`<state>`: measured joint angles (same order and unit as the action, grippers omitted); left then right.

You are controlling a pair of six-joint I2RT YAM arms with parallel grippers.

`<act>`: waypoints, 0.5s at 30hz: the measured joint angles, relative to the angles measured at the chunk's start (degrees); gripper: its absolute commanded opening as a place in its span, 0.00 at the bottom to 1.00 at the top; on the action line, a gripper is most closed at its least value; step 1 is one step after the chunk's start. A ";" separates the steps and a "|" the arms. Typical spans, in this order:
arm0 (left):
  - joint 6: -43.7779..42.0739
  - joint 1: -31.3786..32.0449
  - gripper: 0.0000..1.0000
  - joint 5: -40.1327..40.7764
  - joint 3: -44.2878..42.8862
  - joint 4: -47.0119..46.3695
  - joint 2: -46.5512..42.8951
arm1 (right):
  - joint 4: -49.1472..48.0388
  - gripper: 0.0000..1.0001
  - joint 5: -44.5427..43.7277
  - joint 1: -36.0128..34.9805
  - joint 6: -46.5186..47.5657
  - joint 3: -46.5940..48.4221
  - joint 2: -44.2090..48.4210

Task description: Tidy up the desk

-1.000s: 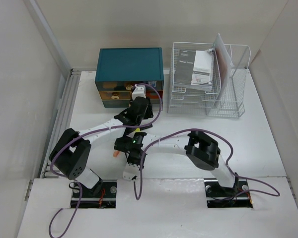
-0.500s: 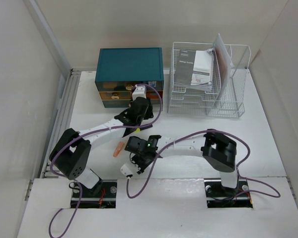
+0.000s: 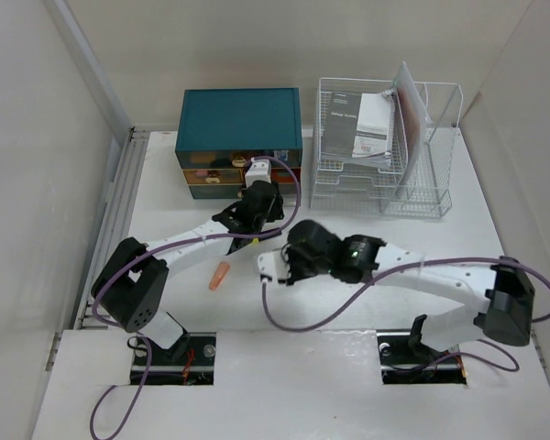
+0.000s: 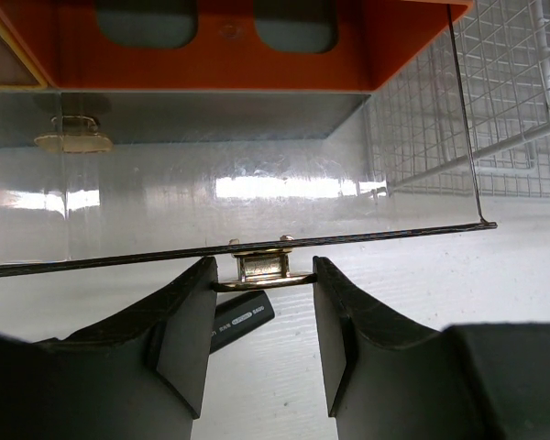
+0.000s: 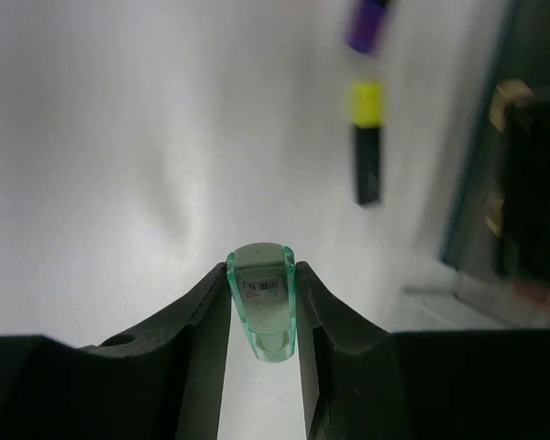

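The white desk [image 3: 477,229] carries a teal drawer box [image 3: 241,119] at the back. My left gripper [image 3: 255,197] is at the box front. In the left wrist view it [image 4: 261,266] is shut on the brass handle [image 4: 261,269] of a clear drawer [image 4: 238,183] that stands pulled out. My right gripper [image 3: 277,268] hovers mid-desk, shut on a translucent green capped pen-like item [image 5: 261,302] with a barcode label. An orange item [image 3: 219,276] lies on the desk to its left.
A white wire rack [image 3: 385,174] with papers stands back right. A black marker [image 4: 243,316] lies under the left fingers. A black marker with a yellow cap [image 5: 368,151] and a purple object [image 5: 367,23] lie ahead of the right gripper. An orange drawer [image 4: 229,46] sits above the clear one.
My right arm has swung out to the right, and its gripper moved up from the near edge toward mid-desk with the green item. The orange item is now uncovered. The left arm stayed put.
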<state>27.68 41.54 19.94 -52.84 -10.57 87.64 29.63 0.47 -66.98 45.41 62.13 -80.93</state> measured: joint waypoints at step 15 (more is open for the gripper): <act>-0.02 0.35 0.00 0.44 0.00 0.15 0.00 | -3.65 0.00 1.79 22.23 -1.77 -5.92 16.57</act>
<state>27.66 41.89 20.38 -52.84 -10.41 87.64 25.98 2.26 -44.75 43.64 56.21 -64.36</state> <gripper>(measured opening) 0.393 0.365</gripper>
